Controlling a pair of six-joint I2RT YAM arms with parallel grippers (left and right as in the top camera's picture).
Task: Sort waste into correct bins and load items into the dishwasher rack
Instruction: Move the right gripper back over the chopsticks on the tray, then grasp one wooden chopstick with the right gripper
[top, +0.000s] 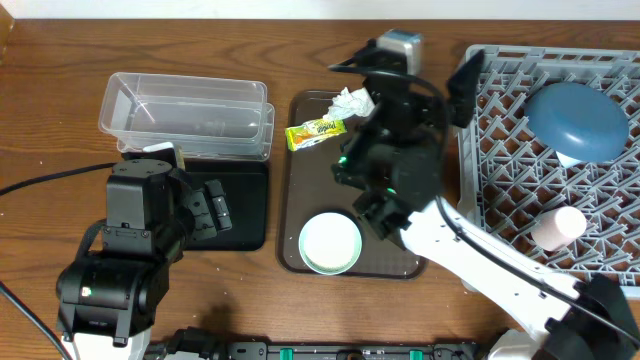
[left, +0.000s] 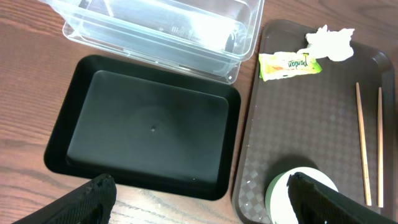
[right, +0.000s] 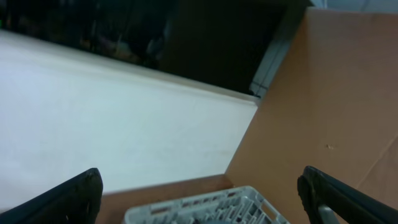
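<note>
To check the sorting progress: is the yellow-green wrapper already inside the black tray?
No, the wrapper lies on the brown serving tray beside the white tissue, while the black tray holds nothing.

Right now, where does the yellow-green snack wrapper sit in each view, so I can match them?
Overhead: snack wrapper upper middle, at the brown tray's far end.
Left wrist: snack wrapper upper right, on the tray's far end.
Right wrist: not in it; only the grey rack's edge shows.
Shared landmark: the crumpled white tissue just right of it, in overhead and left wrist.
</note>
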